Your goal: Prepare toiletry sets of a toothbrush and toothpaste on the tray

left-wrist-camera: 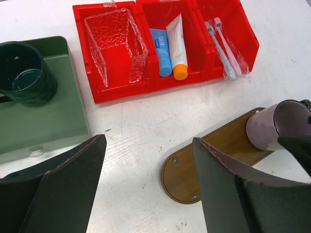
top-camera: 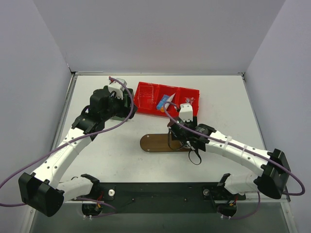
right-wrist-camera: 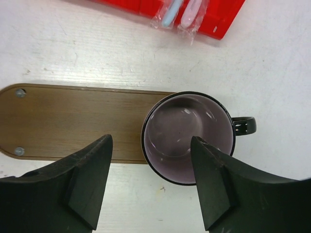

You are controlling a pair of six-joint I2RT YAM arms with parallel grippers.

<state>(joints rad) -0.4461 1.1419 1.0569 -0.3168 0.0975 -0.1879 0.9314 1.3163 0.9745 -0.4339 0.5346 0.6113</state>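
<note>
R arm (top-camera: 233,148): reaches fwd-left. R gripper (right-wrist-camera: 150,140) jaws apart over upright pink mug (right-wrist-camera: 187,138) at tray (right-wrist-camera: 73,121) end.
L arm (top-camera: 68,145): extended fwd. L gripper (left-wrist-camera: 148,141) wide open, empty.
Toothpaste tubes (left-wrist-camera: 167,48), toothbrushes (left-wrist-camera: 223,48): in red bin (left-wrist-camera: 112,92).

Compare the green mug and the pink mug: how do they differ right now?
Colour: the green mug is dark green; the pink mug is pale mauve with a dark rim. Place: the green mug stands in the green box; the pink mug stands on one end of the wooden tray. The right gripper is open above the pink mug; no fingers flank the green mug. Both are upright and empty.
</note>
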